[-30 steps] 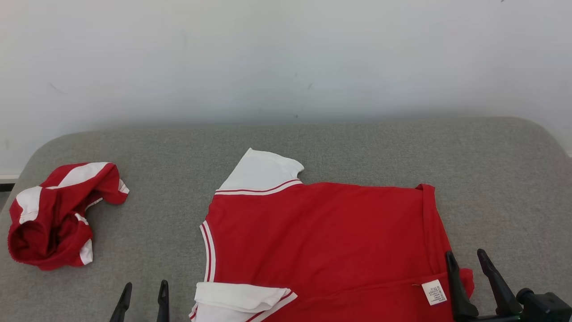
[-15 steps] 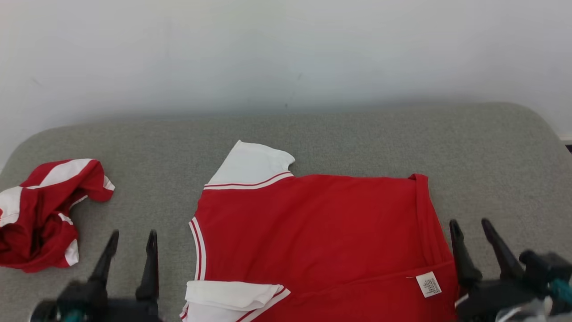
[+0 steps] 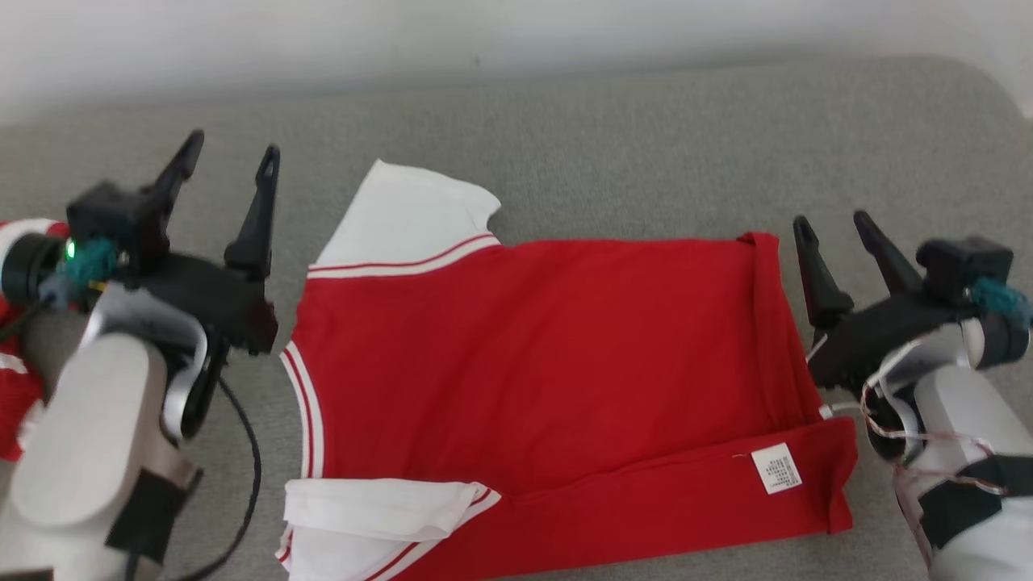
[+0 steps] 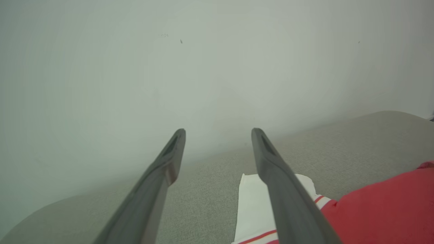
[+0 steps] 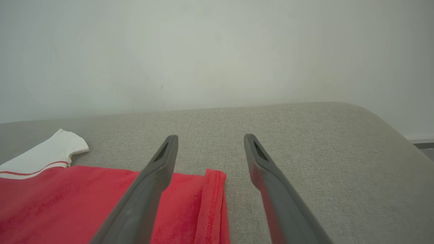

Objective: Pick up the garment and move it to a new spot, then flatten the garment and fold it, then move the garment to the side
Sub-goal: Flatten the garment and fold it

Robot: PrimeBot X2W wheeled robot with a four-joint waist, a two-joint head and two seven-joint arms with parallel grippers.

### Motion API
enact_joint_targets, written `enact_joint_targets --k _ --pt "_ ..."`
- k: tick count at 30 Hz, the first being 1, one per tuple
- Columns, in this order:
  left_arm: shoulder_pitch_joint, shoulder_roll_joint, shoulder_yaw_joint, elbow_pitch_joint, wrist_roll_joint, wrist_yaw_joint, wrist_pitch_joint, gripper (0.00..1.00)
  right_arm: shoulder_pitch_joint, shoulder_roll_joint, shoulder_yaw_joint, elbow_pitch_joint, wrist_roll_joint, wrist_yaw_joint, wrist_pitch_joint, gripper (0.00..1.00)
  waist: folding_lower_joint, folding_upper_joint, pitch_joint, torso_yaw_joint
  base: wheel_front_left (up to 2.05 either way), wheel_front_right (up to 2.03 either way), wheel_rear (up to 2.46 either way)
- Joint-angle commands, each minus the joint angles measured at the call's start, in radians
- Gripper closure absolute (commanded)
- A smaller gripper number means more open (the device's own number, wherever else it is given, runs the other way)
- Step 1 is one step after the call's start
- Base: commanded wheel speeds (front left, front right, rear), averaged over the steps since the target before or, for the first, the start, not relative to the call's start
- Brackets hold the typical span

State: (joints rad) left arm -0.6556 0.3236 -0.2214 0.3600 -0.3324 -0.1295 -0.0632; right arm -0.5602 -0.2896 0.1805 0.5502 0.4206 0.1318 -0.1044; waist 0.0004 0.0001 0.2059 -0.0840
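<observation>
My left gripper and right gripper, spread wide and empty, flank the flat red shirt; folding seems next, needing its far corners pinched.

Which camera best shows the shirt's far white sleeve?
Head view: the far white sleeve lies whole, unblocked. Left wrist view: partly behind a finger of the left gripper. Right wrist view: clipped at the frame edge.

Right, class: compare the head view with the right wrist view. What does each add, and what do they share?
Head view adds: the white label, the open left gripper, a crumpled second garment at the left. Right wrist view adds: the hem's stitching up close. Shared: the red garment, its far white sleeve, the open right gripper, the grey surface.
</observation>
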Motion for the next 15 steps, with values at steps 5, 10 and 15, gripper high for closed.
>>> enact_joint_targets --k 5,10,15 --pt "-0.187 0.053 -0.117 0.106 -0.084 0.0 0.06 0.0 -0.157 0.008 0.054 0.112 -0.003 -0.003 0.024 0.0 -0.0004 -0.0001 0.197 -0.076 0.0 0.0 0.0" --pt "-0.32 0.096 -0.242 0.226 -0.161 0.0 0.13 0.0 -0.268 0.028 0.121 0.204 0.011 -0.003 0.058 0.0 -0.0004 -0.0001 0.248 -0.105 0.0 0.0 0.0" --pt "-0.421 0.122 -0.366 0.321 -0.23 0.0 0.204 0.0 -0.346 0.046 0.197 0.264 0.035 -0.003 0.106 0.0 -0.0004 -0.0001 0.277 -0.13 0.0 0.0 0.0"
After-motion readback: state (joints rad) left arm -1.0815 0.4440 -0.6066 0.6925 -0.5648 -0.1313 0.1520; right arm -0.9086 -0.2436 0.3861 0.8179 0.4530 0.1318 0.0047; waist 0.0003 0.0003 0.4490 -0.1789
